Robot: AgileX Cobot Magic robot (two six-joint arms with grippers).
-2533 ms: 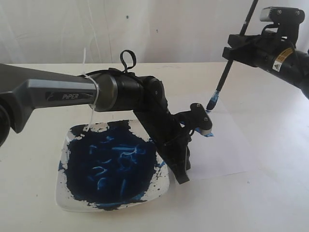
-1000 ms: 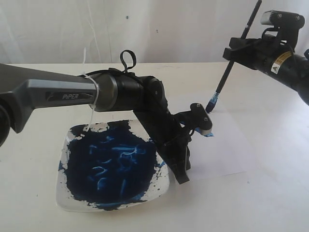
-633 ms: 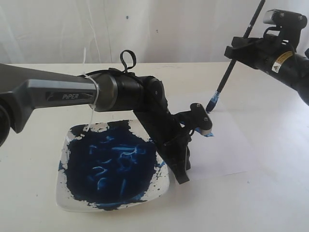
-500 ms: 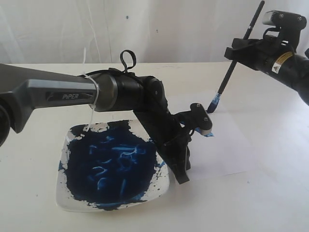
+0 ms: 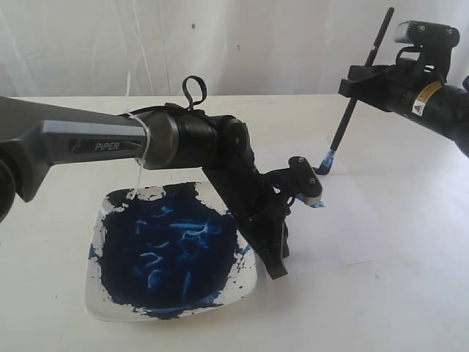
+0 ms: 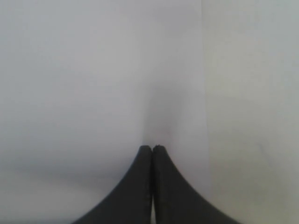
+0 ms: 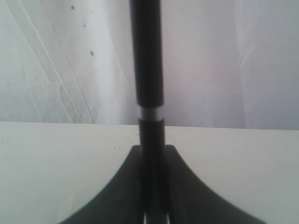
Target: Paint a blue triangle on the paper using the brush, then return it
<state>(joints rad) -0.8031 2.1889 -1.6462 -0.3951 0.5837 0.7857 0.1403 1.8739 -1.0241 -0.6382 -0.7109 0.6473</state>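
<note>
My right gripper (image 5: 353, 79) is shut on the brush (image 5: 350, 103) and holds it steeply tilted over the paper (image 5: 344, 220). Its blue-stained bristle tip (image 5: 325, 166) is at the sheet's far part; I cannot tell whether it touches. In the right wrist view the black handle (image 7: 147, 70) rises between the jaws of the right gripper (image 7: 152, 154). My left gripper (image 5: 276, 270) is shut and empty, its tips pressed down on the paper's near corner. The left wrist view shows the left gripper (image 6: 152, 147) on the white paper (image 6: 93, 70). No blue triangle shows.
A square white dish (image 5: 245, 282) smeared with dark blue paint sits left of the paper, right beside the left gripper. The left arm (image 5: 183, 139) stretches over the dish. A small blue smear (image 5: 316, 204) shows by the left wrist housing. A white backdrop stands behind the cream table (image 5: 410, 308).
The right gripper has lowered the brush a little, bringing the bristle tip down and slightly right toward the paper. The left arm has not moved.
</note>
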